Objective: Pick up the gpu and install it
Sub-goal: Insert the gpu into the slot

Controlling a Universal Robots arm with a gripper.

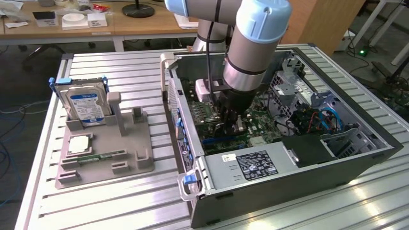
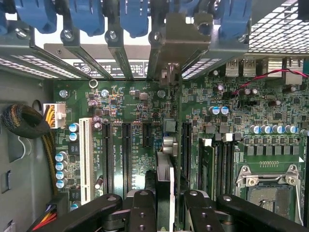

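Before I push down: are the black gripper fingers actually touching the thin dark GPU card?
Touching. In the wrist view the black fingers press both faces of the thin dark GPU card, seen edge-on over the green motherboard.

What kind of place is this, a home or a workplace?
Probably a robotics lab or workshop: an open computer case on a slatted metal table, a grey parts fixture, and wooden desks behind.

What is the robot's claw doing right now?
Gripper: shut on the thin dark circuit card with a silvery metal bracket, held edge-on above the green motherboard inside the open computer case.
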